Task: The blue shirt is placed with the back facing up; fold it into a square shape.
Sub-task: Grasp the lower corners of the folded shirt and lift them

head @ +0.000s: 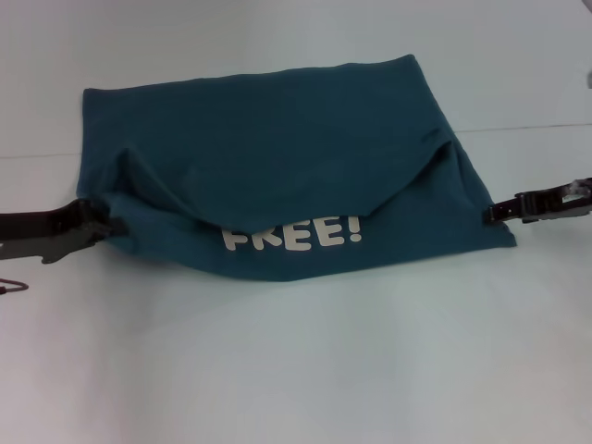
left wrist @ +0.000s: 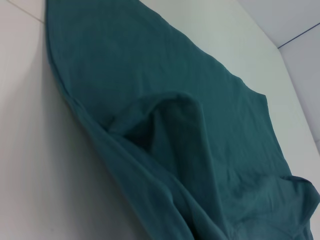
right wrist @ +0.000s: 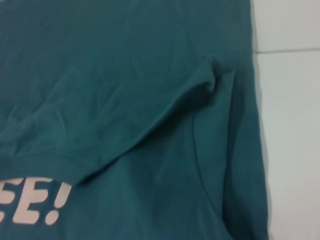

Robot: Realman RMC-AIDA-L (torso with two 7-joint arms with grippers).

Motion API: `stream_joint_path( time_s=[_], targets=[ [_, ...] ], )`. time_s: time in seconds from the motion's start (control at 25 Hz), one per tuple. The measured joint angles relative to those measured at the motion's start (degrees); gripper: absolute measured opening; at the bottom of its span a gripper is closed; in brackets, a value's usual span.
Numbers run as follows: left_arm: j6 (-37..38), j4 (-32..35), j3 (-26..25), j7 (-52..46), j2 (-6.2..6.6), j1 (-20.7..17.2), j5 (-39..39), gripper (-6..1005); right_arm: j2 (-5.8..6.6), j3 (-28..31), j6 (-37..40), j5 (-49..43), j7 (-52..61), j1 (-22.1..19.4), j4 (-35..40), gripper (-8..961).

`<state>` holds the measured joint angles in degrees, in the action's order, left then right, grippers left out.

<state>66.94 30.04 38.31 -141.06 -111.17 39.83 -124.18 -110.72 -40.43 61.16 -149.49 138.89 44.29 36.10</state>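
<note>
The blue shirt (head: 277,157) lies across the middle of the white table (head: 296,370), doubled over on itself. Its upper layer sags in a curved edge, and below it the white "FREE!" lettering (head: 292,236) faces me. My left gripper (head: 107,225) is at the shirt's left edge, shut on the cloth, which rises toward it. At the right edge my right gripper (head: 492,213) is shut on the cloth as well. The left wrist view shows a raised fold of the shirt (left wrist: 175,130). In the right wrist view the fold edge (right wrist: 150,130) and part of the lettering (right wrist: 35,200) show.
A seam in the table (head: 536,127) runs across behind the shirt. A thin dark wire loop (head: 13,285) sits at the left edge below my left arm. Bare table surface (head: 296,370) stretches in front of the shirt.
</note>
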Motion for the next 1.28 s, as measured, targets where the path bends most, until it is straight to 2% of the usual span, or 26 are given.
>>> stream_joint_path(
  time_s=[0.12, 0.28, 0.88, 1.2, 1.28],
  targets=[
    [0.1, -0.1, 0.0, 0.0, -0.04, 0.0, 0.1, 6, -1.00, -0.2, -2.0, -0.1, -1.0, 0.0, -0.1, 721],
    [0.1, -0.1, 0.0, 0.0, -0.04, -0.1, 0.1, 6, -1.67, -1.6, -4.1, -0.2, -1.4, 0.1, -1.2, 720],
    [-0.2, 0.0, 0.0, 0.0, -0.10, 0.0, 0.2, 6, -2.13, -3.3, -9.7, -0.2, -1.4, 1.1, -6.2, 717],
    [-0.2, 0.0, -0.3, 0.0, -0.10, 0.0, 0.2, 5, -2.37, -2.8, -10.0, 0.3, -0.9, 1.6, -6.4, 715],
    [-0.2, 0.0, -0.4, 0.0, -0.10, 0.0, 0.2, 5, -2.41, -2.8, -10.0, 0.4, -0.8, 1.6, -6.2, 673]
  ],
)
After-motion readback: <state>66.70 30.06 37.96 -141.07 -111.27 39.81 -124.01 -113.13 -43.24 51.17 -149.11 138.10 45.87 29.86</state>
